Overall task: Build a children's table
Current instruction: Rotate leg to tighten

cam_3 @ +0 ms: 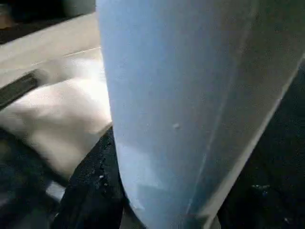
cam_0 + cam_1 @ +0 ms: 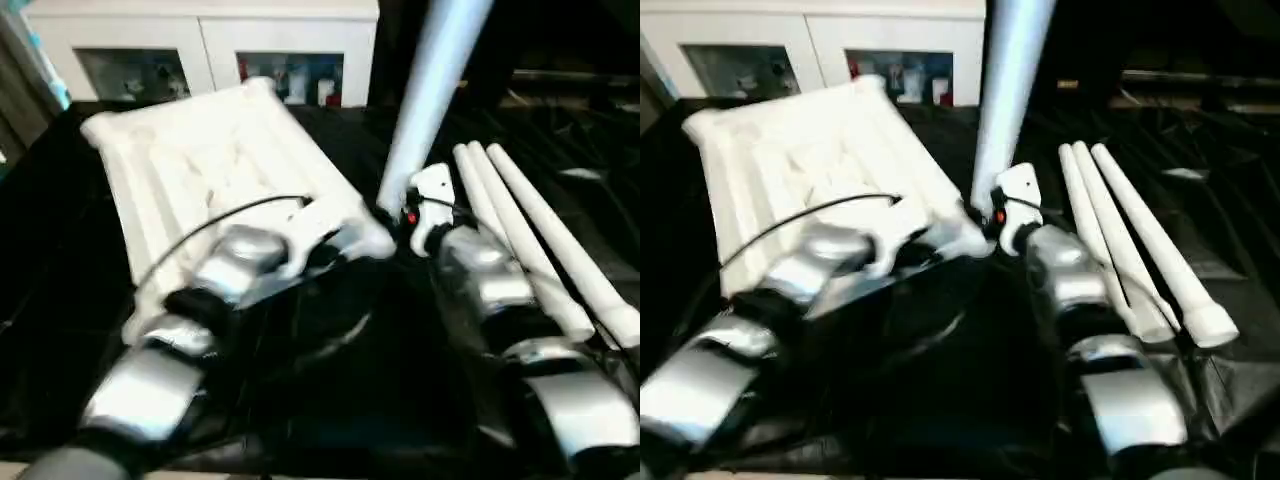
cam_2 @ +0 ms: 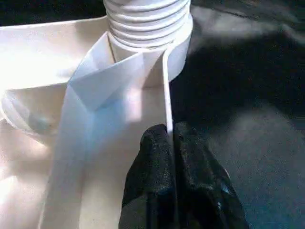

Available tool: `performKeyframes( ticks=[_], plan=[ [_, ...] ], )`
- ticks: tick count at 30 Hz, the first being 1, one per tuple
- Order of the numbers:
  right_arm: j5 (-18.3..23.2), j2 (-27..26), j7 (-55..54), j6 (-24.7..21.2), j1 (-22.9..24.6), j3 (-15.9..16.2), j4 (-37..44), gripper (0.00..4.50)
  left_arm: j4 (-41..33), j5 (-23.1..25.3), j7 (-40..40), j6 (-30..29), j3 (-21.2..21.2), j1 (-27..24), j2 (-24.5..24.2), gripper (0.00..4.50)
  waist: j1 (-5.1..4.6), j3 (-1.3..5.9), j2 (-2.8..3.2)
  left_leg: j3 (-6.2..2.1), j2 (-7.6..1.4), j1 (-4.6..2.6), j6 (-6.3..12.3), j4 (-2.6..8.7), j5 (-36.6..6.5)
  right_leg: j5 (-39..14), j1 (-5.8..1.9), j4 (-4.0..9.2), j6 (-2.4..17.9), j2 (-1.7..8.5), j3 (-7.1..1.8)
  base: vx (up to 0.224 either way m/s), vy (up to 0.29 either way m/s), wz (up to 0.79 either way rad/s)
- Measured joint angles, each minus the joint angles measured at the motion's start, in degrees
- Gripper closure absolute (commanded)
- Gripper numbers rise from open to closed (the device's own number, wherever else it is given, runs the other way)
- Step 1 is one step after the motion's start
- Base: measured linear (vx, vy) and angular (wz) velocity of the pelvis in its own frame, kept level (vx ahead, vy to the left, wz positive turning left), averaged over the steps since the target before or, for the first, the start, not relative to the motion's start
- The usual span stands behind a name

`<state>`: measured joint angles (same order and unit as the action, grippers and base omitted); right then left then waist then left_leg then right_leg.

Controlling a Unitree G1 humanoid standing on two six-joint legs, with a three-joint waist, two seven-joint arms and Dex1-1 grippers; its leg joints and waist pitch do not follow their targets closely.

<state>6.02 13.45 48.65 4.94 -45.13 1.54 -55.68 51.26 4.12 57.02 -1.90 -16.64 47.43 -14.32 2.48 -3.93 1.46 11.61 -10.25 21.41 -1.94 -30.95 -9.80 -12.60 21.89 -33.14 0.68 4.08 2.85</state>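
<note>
The tabletop point(image 2: 200, 170) lies upside down on the black-draped work table point(image 2: 60, 300), ribs up. One leg point(image 2: 425, 100) stands upright in its near corner socket point(image 3: 147, 33) — threads showing at the base. The left gripper point(image 3: 171, 143) is pinched tight on the thin rim of the tabletop right beside that socket. The right gripper point(image 2: 405, 225) sits half-spread around the standing leg, low down, one black finger point(image 1: 93, 191) pressed against it. Three more legs point(image 2: 540, 240) lie side by side on the cloth, off to the right.
</note>
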Motion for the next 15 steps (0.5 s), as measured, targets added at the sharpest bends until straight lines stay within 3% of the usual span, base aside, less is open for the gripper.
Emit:
performKeyframes(
  ticks=[7,12,15],
  plan=[
    [0.76,4.4,19.27,-1.16,0.97,3.54,2.34,2.57,-3.75,-1.15,10.29,2.44,-1.3,-2.84,-3.82,4.5,1.44,0.06,-0.39,0.06,0.02,0.05,0.04,-0.36,-0.04,0.0,-0.09,-0.11,0.02,0.16,0.0,0.0,0.0,0.0],
    [1.14,5.17,24.78,-1.15,2.08,3.91,3.58,2.57,-5.1,-1.94,13.11,2.77,-1.7,-3.99,-4.65,4.5,2.5,0.04,-0.43,0.13,0.04,0.09,0.15,-0.81,-0.1,-0.01,-0.05,-0.54,0.02,0.25,-0.1,0.0,0.0,0.0],
    [1.15,5.2,25.44,-1.12,2.49,3.91,3.86,2.57,-5.16,-1.94,13.51,2.91,-1.87,-4.15,-4.72,4.5,2.66,0.03,-0.43,0.13,0.04,0.07,0.12,-1.03,-0.11,-0.06,-0.01,-0.92,0.11,0.29,-0.13,0.0,0.0,0.0]
  ],
)
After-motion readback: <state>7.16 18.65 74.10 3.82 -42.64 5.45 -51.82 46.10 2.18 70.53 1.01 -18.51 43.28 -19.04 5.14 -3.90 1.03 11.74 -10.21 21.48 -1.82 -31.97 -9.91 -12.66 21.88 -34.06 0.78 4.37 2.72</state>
